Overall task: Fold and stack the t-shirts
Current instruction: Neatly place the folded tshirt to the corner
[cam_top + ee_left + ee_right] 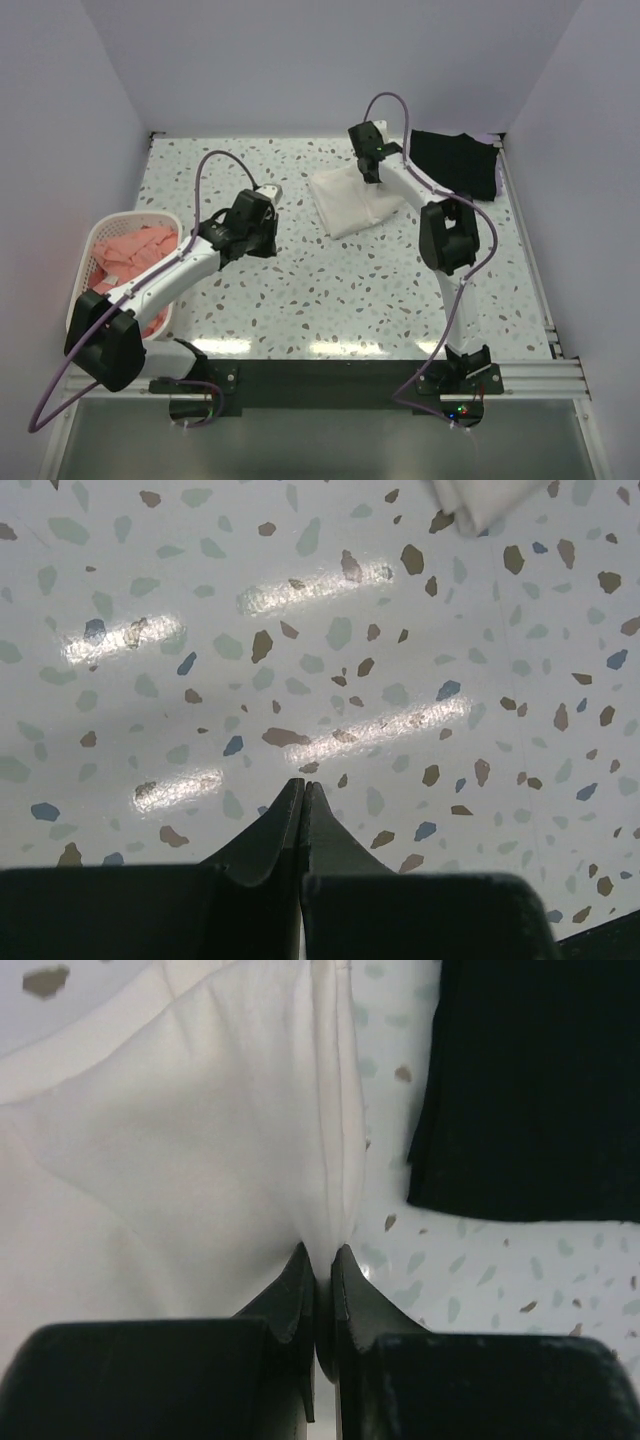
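Top external view. Step in hand, as judged: the folded white shirt is being taken up for stacking on the black one.

1. White cotton t-shirt [350, 200], folded to a rough rectangle, mid-bench toward the far edge. No print shows on its upper face.
2. Plain black cloth t-shirt [455, 160], folded flat in the far right corner of the bench. It lies just beside the white one, with a strip of bare top between them in the right wrist view.
3. Right gripper [372, 178], down at the white shirt's right edge. The right wrist view shows its jaws clenched on a raised pleat of the white cloth.

Next move, as judged: lift and carry toward the far right corner, then lay square over the black shirt. A single pinch at one edge may let the layers sag or fall open.

Surroundings:

4. Speckled terrazzo bench [350, 290], carrying everything listed here.
5. White plastic lattice basket [95, 235] at the left edge, holding crumpled salmon-pink t-shirts [135, 250], not yet folded.
6. Left gripper [268, 195], between the basket and the white shirt. Its jaws are pressed together on nothing, over bare top.

In the way: nothing lies between the white and black shirts except the right arm's own link crossing that gap.
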